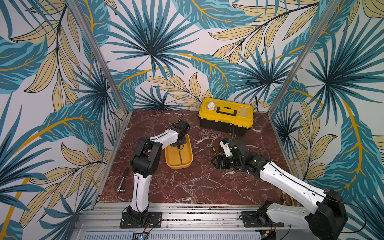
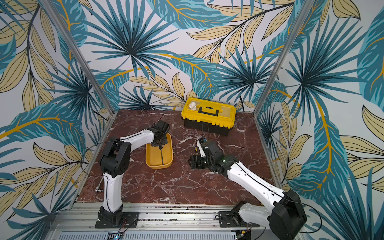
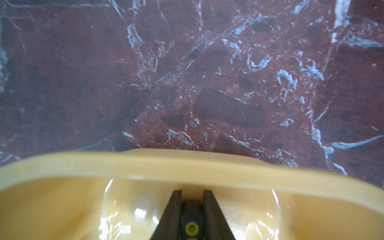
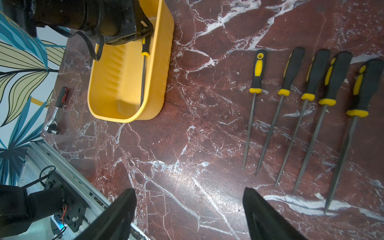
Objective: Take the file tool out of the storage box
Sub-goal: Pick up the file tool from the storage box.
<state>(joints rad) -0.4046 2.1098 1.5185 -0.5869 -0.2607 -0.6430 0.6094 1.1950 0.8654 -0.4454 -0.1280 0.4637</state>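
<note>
**File gripped, lift out of the box yet to come**

In both top views, the left pincer (image 1: 180, 143) reached down into the far end of the storage box (image 1: 188, 164). The file tool (image 1: 181, 156) lay on the box floor, running from the pincer back toward that arm's base. Judging by this, the grasp was made and the lift and carry-out remained. The right pincer (image 1: 216, 163) hung well apart from the box over the marble table (image 1: 207, 187). A yellow-lidded toolbox (image 1: 226, 118) stood far beyond both pincers, and a ratchet wrench (image 1: 124, 182) lay to the left of the left arm.

In the left wrist view, the left pincer's fingers (image 3: 176, 207) were clamped narrowly on the file's black handle. The box wall rose just ahead of the fingertips, so a straight pull would likely catch on it; the file would need to go up first.

In the right wrist view, the right pincer's jaws stood wide and held nothing. Ahead of it and to 1 side, 5 other files (image 4: 307, 96) lay in a row on the table, well apart from the box, with bare marble between.
</note>
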